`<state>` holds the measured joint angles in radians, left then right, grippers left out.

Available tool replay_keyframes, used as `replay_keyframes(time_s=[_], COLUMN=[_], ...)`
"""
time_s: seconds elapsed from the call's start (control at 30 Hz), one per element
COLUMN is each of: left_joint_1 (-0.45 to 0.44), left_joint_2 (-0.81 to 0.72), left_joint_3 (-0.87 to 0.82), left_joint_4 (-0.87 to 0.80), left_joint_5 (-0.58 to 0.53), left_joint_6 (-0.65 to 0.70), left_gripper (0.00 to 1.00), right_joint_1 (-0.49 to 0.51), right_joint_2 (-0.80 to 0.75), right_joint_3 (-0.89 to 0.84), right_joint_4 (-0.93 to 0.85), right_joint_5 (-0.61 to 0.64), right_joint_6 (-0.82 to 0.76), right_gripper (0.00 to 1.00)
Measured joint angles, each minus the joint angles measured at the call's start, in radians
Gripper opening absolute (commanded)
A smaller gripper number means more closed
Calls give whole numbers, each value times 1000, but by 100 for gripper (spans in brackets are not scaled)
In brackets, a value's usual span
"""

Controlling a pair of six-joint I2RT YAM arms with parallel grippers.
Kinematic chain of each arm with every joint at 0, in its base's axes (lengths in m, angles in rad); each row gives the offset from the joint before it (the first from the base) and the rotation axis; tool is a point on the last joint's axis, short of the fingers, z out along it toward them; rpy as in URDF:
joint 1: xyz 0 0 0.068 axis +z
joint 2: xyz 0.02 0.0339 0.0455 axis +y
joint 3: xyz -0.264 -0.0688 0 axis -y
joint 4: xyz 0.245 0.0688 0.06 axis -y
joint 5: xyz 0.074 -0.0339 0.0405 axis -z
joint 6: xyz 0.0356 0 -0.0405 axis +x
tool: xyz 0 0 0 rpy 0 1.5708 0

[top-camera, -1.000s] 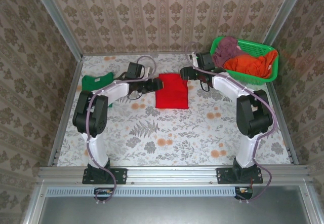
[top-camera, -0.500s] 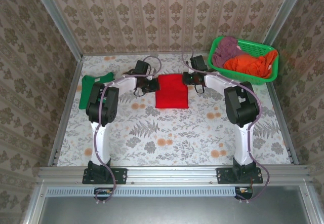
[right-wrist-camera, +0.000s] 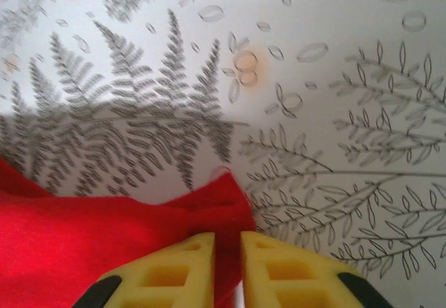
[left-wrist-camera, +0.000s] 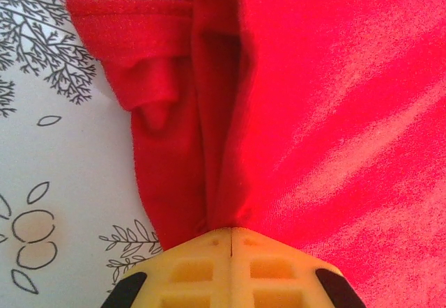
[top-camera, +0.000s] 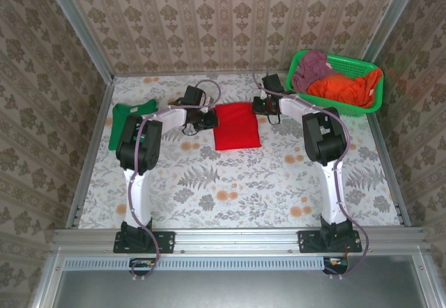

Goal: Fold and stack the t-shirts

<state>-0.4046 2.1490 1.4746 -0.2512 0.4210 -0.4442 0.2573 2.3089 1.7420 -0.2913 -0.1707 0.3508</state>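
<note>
Folding in progress: we see the red t-shirt (top-camera: pixel 237 127) lying as a compact rectangle in the far middle of the patterned table (top-camera: pixel 230 182), with both arms reaching in to its far corners. The left gripper (left-wrist-camera: pixel 231 233) has its yellow fingers pressed fully together on the shirt's edge, where layered cloth and a hemmed fold bunch up just ahead of the tips. The right gripper (right-wrist-camera: pixel 228 237) has its fingers drawn nearly together with a thin gap, and we judge that it is pinching the opposite corner, since the red cloth rises to a small peak right at the tips. The green t-shirt (top-camera: pixel 129 120) lies flat at the far left of the table, well apart from the red one. A green basket (top-camera: pixel 345 59) holding other bundled clothes (top-camera: pixel 345 85) stands at the far right corner. We read this as the start of another fold of the red shirt, or of a lift to carry it to a stack. By our reckoning the next move calls for both grippers to rise together and travel evenly, keeping the far edge taut so the layers stay aligned. The left grip looks secure to us; the right one holds less cloth and could slip.
</note>
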Motion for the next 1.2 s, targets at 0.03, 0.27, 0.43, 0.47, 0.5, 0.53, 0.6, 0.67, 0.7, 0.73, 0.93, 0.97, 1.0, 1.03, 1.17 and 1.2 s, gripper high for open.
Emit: replay_keyframes(time_s=[0.03, 0.27, 0.43, 0.47, 0.5, 0.53, 0.6, 0.67, 0.7, 0.73, 0.93, 0.97, 1.0, 1.03, 1.17, 1.2], left_joint_1=[0, 0, -2, -2, -5, -6, -10, -15, -19, -24, -59, -68, -74, -79, -85, -84], left_joint_2=[-2, -94, -230, -249, -267, -279, -286, -283, -278, -271, -206, -192, -179, -167, -143, -138], left_joint_3=[0, -58, -108, -115, -123, -129, -141, -158, -167, -173, -174, -174, -174, -173, -160, -155], left_joint_4=[1, 1, 8, 10, 11, 12, 12, 11, 11, 11, 20, 20, 21, 23, 34, 44], left_joint_5=[0, -31, -88, -95, -106, -114, -121, -127, -127, -127, -126, -126, -124, -121, -113, -108], left_joint_6=[-1, 24, 40, 43, 43, 40, 34, 22, 13, 3, -45, -55, -61, -66, -97, -106], left_gripper=[17, 53, 75, 79, 82, 84, 86, 87, 87, 87, 84, 84, 83, 83, 76, 72], right_joint_1=[-2, -5, -3, -1, 0, 2, 8, 18, 24, 30, 55, 58, 58, 57, 53, 55], right_joint_2=[0, -159, -327, -344, -357, -362, -360, -354, -348, -340, -284, -273, -271, -271, -262, -259], right_joint_3=[-3, -181, -319, -338, -357, -374, -409, -438, -447, -452, -454, -454, -454, -454, -454, -454], right_joint_4=[-4, 39, 114, 127, 142, 156, 179, 182, 182, 183, 195, 199, 202, 207, 229, 235], right_joint_5=[-3, -6, -7, -8, -8, -10, -11, -14, -17, -19, -33, -33, -34, -40, -51, -51], right_joint_6=[5, 8, 2, 4, 5, 6, 11, 18, 20, 21, 31, 34, 41, 45, 64, 71], right_gripper=[32, 69, 82, 83, 83, 84, 84, 83, 82, 82, 70, 68, 66, 64, 58, 57])
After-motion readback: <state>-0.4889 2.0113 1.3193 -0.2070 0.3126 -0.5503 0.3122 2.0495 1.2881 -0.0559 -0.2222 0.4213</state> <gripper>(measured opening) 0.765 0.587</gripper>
